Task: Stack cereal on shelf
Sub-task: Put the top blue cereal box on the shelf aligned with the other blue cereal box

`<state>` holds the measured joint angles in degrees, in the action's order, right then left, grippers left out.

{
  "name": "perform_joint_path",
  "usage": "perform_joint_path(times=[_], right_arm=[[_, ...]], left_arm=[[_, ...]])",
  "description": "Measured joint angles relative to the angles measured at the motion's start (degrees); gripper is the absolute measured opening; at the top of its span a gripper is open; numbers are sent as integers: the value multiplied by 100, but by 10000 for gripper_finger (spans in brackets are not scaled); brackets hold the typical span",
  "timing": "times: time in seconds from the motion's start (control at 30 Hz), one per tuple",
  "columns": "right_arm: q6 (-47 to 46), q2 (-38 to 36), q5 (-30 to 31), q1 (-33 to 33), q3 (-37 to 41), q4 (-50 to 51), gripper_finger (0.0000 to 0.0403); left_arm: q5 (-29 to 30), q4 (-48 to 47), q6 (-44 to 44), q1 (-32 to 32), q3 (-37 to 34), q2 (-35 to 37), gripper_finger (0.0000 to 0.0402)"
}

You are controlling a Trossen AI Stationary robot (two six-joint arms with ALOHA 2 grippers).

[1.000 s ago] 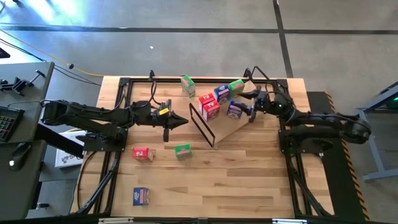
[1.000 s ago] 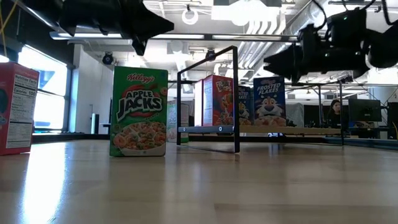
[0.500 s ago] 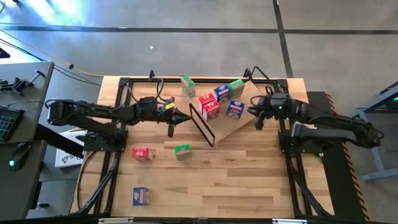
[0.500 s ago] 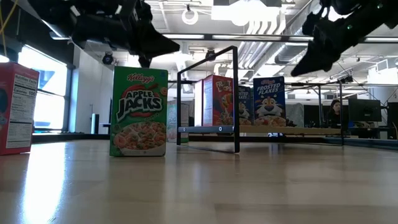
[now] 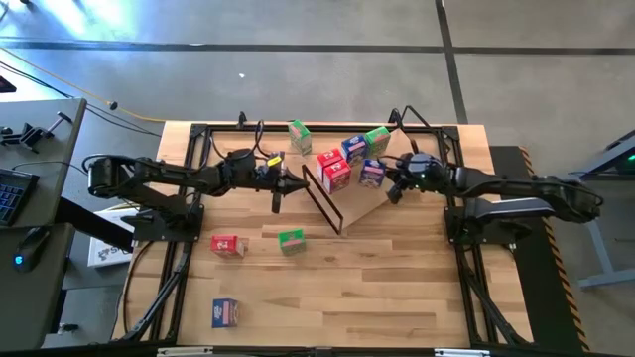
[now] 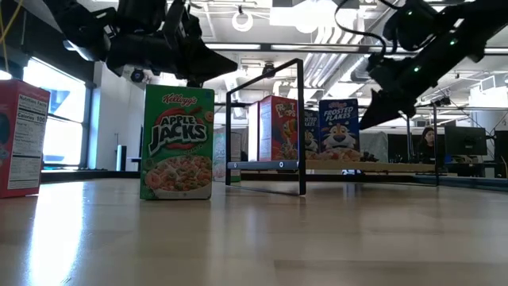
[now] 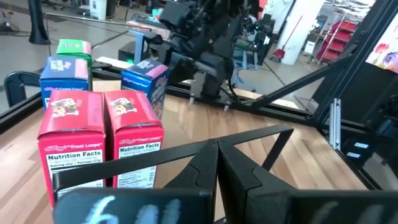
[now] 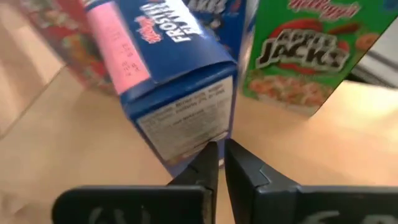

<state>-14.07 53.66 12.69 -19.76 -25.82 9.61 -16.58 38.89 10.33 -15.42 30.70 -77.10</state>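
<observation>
The shelf, a slanted plywood board (image 5: 369,204) with a black wire frame (image 5: 322,198), carries two red cereal boxes (image 5: 333,169), a blue one (image 5: 354,149), a green one (image 5: 377,139) and a blue Frosted Flakes box (image 5: 371,173). My right gripper (image 5: 389,186) is shut, with its tips at that box (image 8: 174,74). My left gripper (image 5: 300,185) is shut and hangs just left of the wire frame (image 7: 255,135). Loose cereal boxes stand on the table: green (image 5: 300,136), red (image 5: 228,244), green (image 5: 292,239) and blue (image 5: 225,312). My right gripper sets its shut fingertips (image 8: 208,155) against the narrow side panel of the blue Frosted Flakes box, at its lower edge (image 8: 186,138). It comes from the table's right, slanting down. The box stands on the shelf board. My left gripper: I cannot tell whether its tips touch the wire frame.
Black rails (image 5: 198,134) frame the tabletop on the left and right. The near half of the table holds only the three loose boxes. In the low view the green Apple Jacks box (image 6: 177,143) and a red box (image 6: 20,139) stand in front of the shelf.
My right gripper stood open at the blue Frosted Flakes box, drew back toward the table's right while shutting, then came back to the box shut. The box has shifted slightly toward the red boxes. My left gripper has crept toward the shelf's frame.
</observation>
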Motion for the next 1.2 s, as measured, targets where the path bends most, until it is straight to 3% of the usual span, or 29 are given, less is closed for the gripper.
perform_joint_path(times=[0.3, 0.5, 0.6, 0.7, 1.2], right_arm=[[669, 722, 76, -365, -29, -1073, 12], [1023, 304, 446, -351, -691, 582, 12], [995, 105, -101, -237, -920, 1429, 12], [883, 69, -649, -86, -844, 1662, 12], [1154, 1236, -774, 25, -437, -290, 12]], left_arm=[[0, -131, -98, 0, 0, 0, 0], [2, -259, -97, 2, 0, 0, 0], [2, -306, -101, 2, 0, 0, 0], [12, -303, -163, 2, 0, 0, 0], [46, -310, -145, 10, 0, 0, 0]])
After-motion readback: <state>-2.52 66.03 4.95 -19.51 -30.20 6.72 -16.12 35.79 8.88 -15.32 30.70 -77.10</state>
